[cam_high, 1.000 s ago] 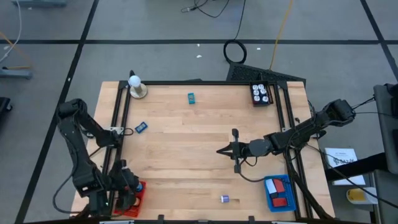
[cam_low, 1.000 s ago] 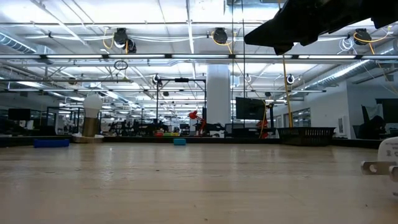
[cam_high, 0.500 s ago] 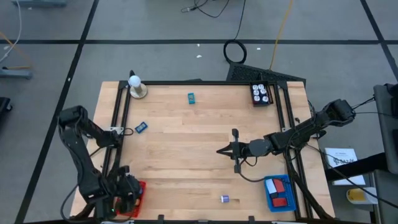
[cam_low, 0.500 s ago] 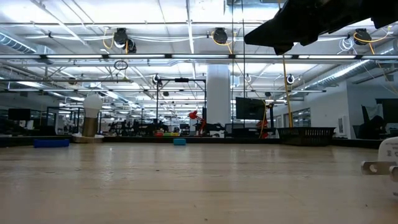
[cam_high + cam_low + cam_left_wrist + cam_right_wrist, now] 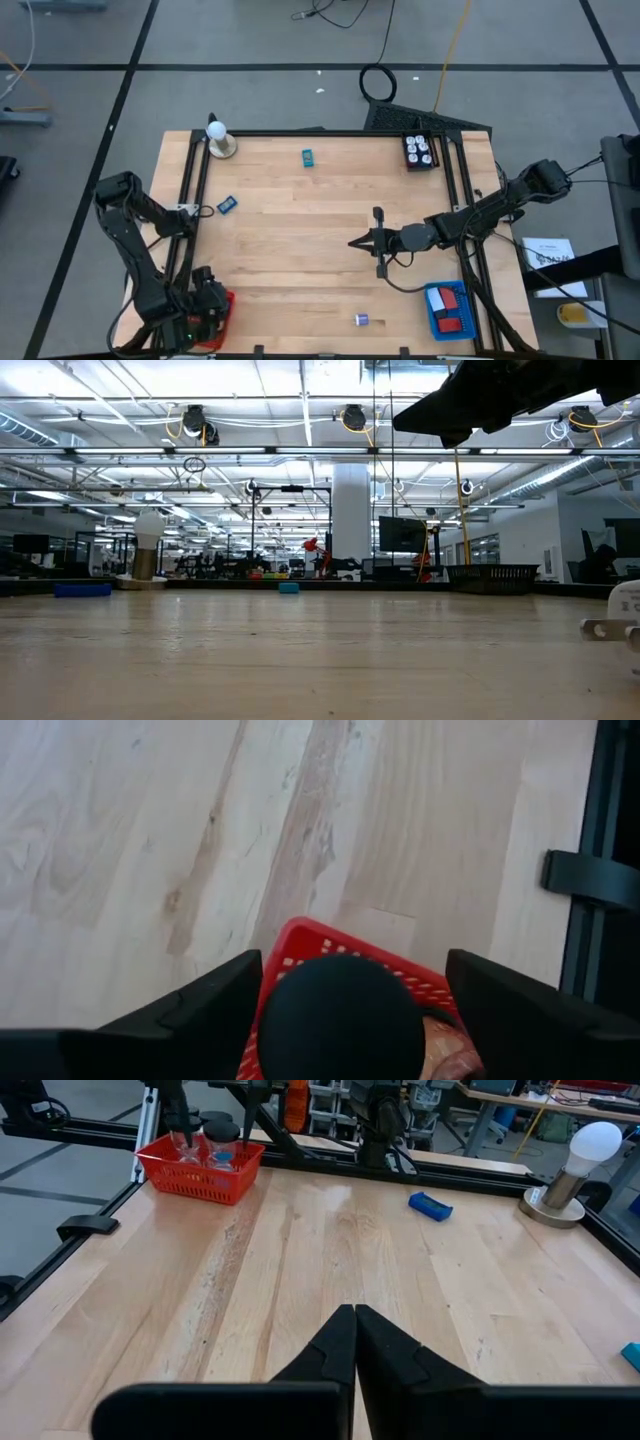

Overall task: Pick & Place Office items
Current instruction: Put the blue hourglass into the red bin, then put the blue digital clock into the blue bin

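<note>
The left gripper [image 5: 205,305] hangs over the red mesh basket [image 5: 330,942] at the wooden table's [image 5: 300,235] near left corner, fingers spread, a round black disc [image 5: 340,1020] loose between them. The right gripper [image 5: 354,1342] is clenched empty mid-table. A small blue block [image 5: 227,204] lies well apart on the planks.

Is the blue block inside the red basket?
No, the blue block lies on the bare table, well apart from the red basket.

Overhead, table-level and two wrist views
</note>
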Controlling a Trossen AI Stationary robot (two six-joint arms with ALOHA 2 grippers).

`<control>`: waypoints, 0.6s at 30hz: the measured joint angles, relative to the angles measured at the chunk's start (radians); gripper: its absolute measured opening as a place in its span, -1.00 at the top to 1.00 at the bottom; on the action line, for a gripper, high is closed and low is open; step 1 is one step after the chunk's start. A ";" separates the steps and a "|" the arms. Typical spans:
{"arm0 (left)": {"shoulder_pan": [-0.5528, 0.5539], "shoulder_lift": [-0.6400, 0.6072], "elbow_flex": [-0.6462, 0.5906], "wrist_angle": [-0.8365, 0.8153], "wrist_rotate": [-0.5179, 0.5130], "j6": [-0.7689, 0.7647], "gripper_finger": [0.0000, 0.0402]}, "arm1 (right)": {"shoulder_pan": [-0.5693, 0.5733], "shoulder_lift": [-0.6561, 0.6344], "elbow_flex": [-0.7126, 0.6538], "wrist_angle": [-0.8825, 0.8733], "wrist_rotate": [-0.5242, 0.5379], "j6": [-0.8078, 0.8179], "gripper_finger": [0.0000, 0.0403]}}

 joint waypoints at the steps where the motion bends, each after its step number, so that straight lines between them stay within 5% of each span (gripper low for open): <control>1: 0.005 0.000 0.005 -0.002 0.000 0.012 -0.62 | 0.000 0.000 0.000 0.000 0.000 0.000 1.00; 12: 0.087 -0.002 0.200 -0.164 -0.103 0.207 -0.38 | 0.000 0.000 0.000 0.000 0.000 0.000 1.00; 18: 0.240 -0.003 0.250 -0.377 -0.143 0.135 -0.12 | 0.000 0.000 0.000 0.000 -0.001 0.000 1.00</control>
